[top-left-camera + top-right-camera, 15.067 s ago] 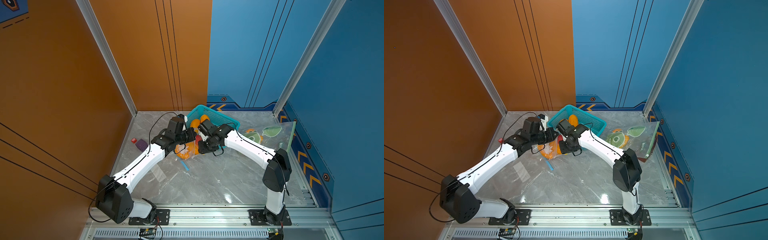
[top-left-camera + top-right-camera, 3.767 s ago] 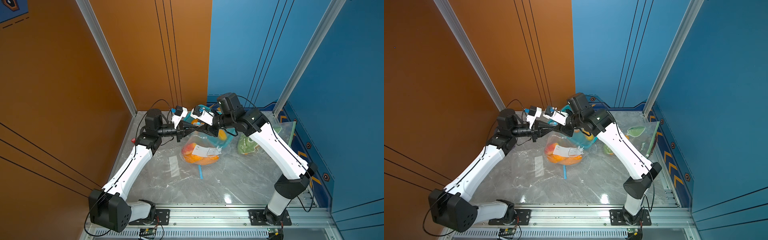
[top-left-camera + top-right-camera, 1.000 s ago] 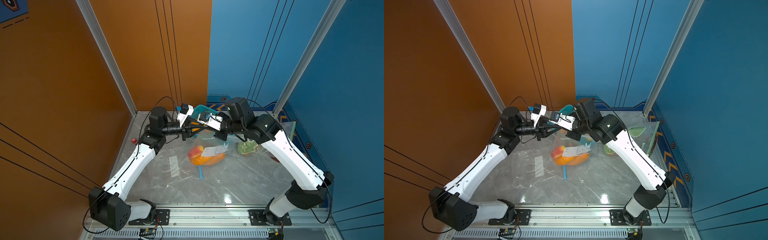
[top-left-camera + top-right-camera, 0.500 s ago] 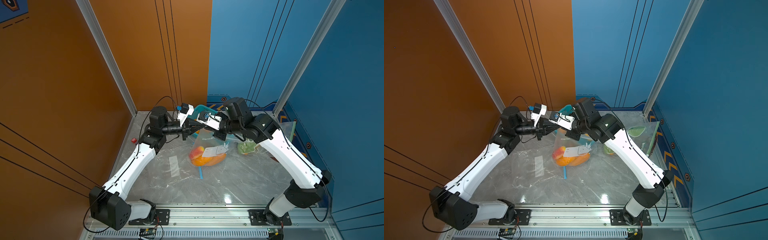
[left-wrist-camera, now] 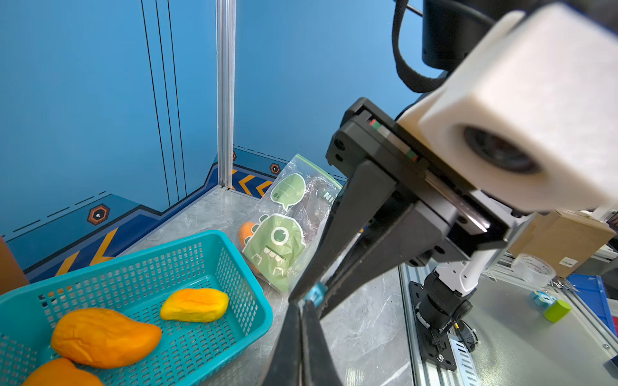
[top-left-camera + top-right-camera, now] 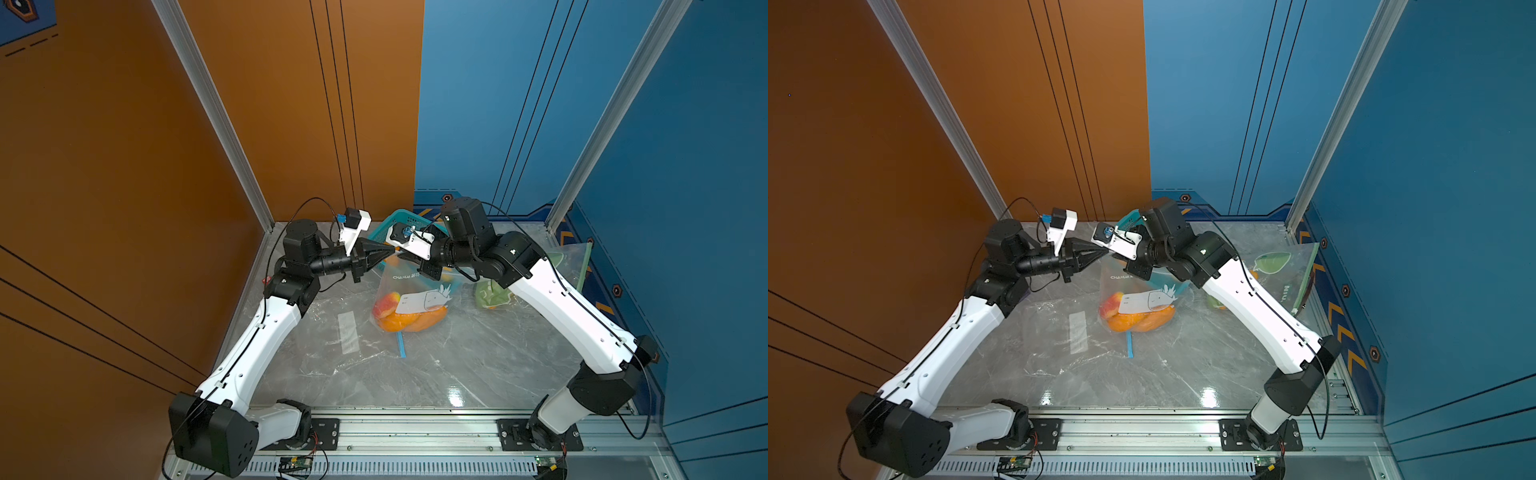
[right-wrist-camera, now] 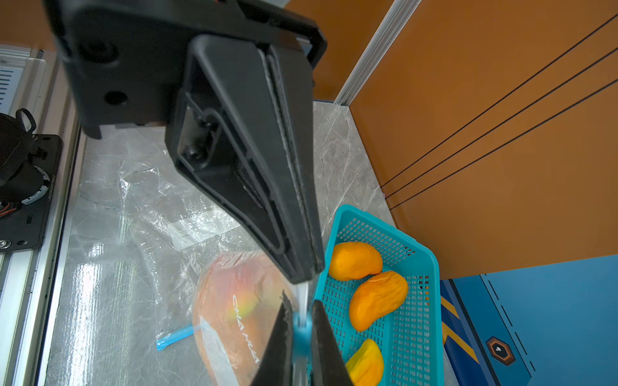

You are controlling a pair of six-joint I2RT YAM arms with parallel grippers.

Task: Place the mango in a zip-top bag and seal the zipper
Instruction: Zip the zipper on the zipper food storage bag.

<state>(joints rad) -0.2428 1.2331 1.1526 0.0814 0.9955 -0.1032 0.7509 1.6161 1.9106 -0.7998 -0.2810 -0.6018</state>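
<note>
A clear zip-top bag [image 6: 415,286] with a white whale print hangs above the table between both arms. An orange-red mango [image 6: 409,322] sits in its bottom, seen through the plastic [image 7: 234,300] in the right wrist view. My left gripper [image 6: 390,252] is shut on the bag's top zipper edge [image 7: 303,297]. Tip to tip with it, my right gripper [image 6: 402,258] is shut on the blue zipper slider [image 7: 302,334]. In the left wrist view my left gripper [image 5: 302,305] meets the right gripper [image 5: 312,295] at that slider [image 5: 316,294].
A teal basket [image 5: 247,277] with three loose mangoes stands at the back, just behind the hanging bag. A green monster-print bag [image 6: 494,291] with fruit lies at the right wall. An empty clear bag [image 6: 349,336] lies flat on the table at left.
My left gripper has closed on the bag's top edge within the last second. The right arm has risen since the earlier pictures; the bag has been lifted off the table.
</note>
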